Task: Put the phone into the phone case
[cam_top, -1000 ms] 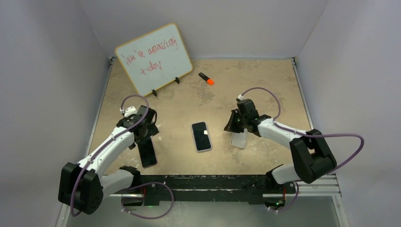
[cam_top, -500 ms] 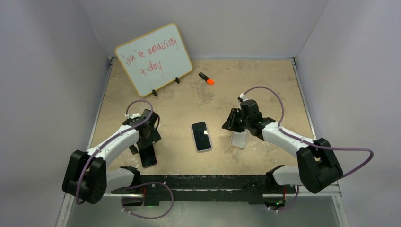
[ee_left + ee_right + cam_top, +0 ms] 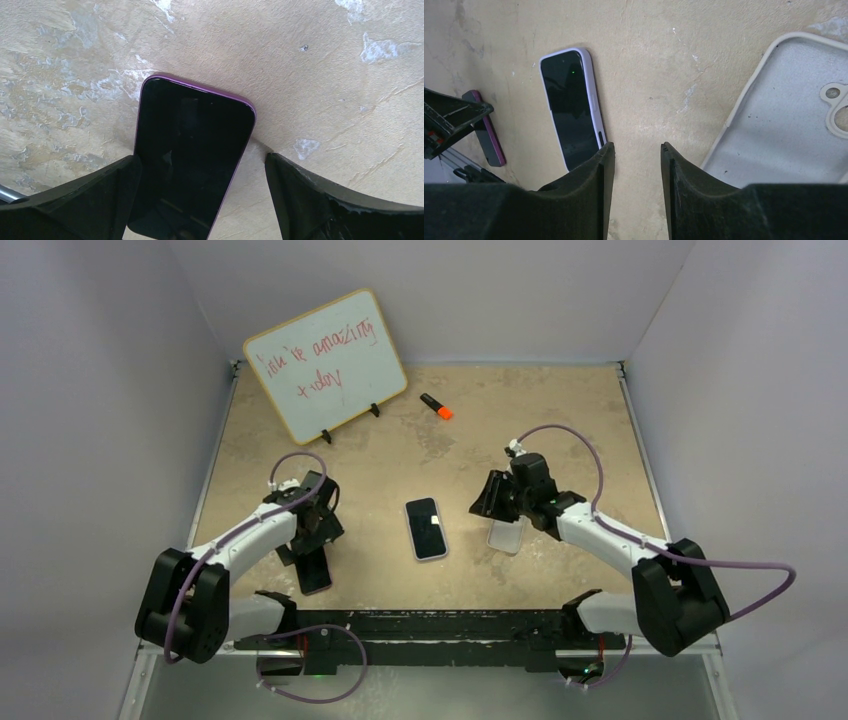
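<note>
Over on the left of the bench, the left pincer sits jaws wide apart either side of the purple phone, not clamped yet. Right pincer, slightly parted and empty, hovers by the clear case. Nothing's done: grab, carry, insert all left.

whiteboard, red handwriting, "amazing" legible on upper line, other words unclear

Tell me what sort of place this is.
Probably a lab robot-testing booth: plain walls box in the tabletop, left arm and right arm mount on a rail at its edge, a handwritten whiteboard stands propped.
</note>
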Available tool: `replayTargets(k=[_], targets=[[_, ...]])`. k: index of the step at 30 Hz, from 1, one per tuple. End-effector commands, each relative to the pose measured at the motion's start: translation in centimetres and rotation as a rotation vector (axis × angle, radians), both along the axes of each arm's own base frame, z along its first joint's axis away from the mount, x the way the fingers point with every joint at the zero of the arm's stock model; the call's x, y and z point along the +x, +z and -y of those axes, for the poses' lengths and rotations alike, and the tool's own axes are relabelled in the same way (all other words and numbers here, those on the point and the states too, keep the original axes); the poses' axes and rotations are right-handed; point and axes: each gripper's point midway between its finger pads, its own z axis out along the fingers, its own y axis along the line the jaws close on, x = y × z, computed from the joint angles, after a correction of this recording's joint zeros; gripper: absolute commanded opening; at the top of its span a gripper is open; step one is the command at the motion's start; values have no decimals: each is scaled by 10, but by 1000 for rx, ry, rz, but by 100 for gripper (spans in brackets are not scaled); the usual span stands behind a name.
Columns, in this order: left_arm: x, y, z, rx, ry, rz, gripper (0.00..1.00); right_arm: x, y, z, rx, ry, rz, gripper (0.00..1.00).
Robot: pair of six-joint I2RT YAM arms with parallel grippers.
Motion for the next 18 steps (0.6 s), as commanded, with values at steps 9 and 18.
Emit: replayTargets(k=[9, 18], targets=[[2, 7, 3, -34, 7, 29, 100, -3, 6, 2, 1, 6, 14, 39], [-8, 10, -24, 77, 120, 21, 100, -3, 5, 3, -2, 1, 9, 38]])
